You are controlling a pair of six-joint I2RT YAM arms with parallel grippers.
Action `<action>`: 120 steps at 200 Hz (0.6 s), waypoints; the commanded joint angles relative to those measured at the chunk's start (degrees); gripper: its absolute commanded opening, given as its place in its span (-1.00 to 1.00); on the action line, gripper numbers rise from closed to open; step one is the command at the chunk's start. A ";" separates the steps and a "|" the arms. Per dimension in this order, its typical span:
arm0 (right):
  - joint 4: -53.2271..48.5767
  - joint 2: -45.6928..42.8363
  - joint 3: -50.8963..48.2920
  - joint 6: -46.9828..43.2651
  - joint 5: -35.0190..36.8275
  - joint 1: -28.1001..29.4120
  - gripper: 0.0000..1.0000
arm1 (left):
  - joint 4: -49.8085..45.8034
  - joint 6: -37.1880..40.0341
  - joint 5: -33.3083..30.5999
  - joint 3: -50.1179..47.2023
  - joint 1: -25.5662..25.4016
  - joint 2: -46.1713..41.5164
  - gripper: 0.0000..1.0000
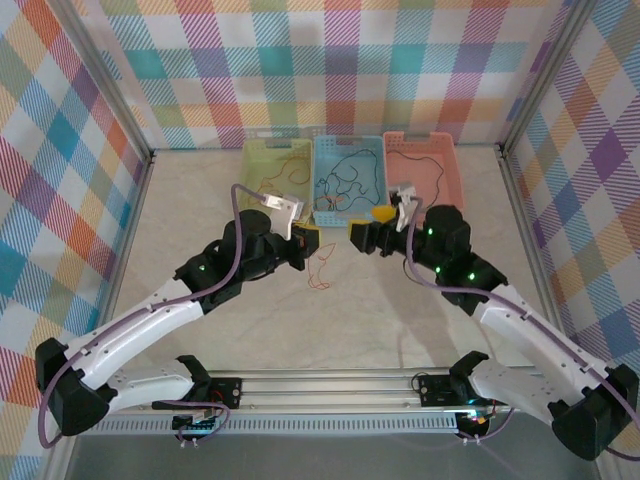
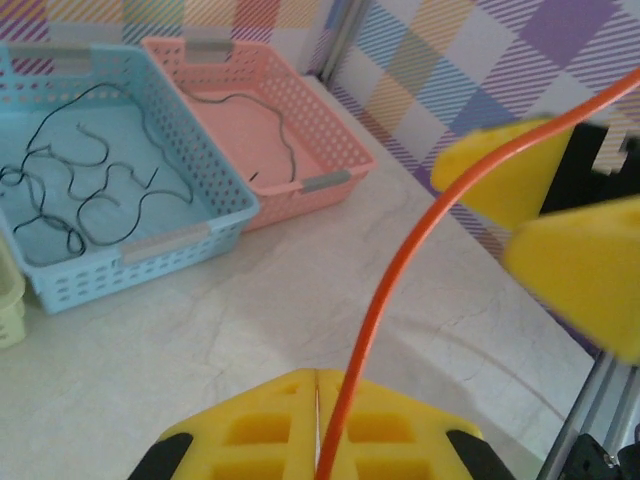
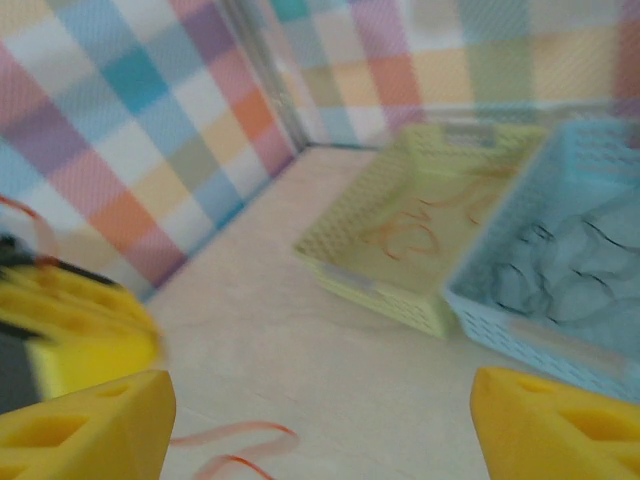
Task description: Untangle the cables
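My left gripper [image 2: 318, 378] is shut on an orange-red cable [image 2: 400, 260], which rises from between the yellow pads and arcs up to the right. In the top view the left gripper [image 1: 308, 240] hovers over the table's middle and the orange-red cable [image 1: 318, 275] dangles from it in loops onto the table. My right gripper [image 1: 362, 228] faces it a short way to the right, open and holding nothing. In the right wrist view its fingers [image 3: 90, 430] stand wide apart, with orange-red cable loops [image 3: 235, 450] on the table between them.
Three baskets stand in a row at the back. The green basket [image 1: 262, 150] holds orange-red cables [image 3: 410, 225], the blue basket [image 2: 150, 260] tangled dark cables [image 2: 70, 190], and the pink basket [image 2: 300, 200] one dark cable [image 2: 270, 120]. Checkered walls enclose the table.
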 commanded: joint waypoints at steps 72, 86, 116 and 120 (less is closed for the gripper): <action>20.89 8.86 -19.33 -0.69 15.54 -0.35 0.42 | -14.65 -4.75 3.72 24.21 15.63 12.98 -1.00; 23.15 10.67 -20.15 -0.60 15.45 -0.40 0.40 | -16.21 -5.28 5.12 29.76 18.38 16.78 -1.00; 25.08 15.09 -20.20 -0.71 17.20 -0.37 0.35 | -17.14 -5.81 6.53 39.53 22.72 24.66 -1.00; 25.14 15.58 -20.05 -0.84 17.21 -0.35 0.35 | -17.49 -6.11 7.04 41.02 23.33 25.97 -1.00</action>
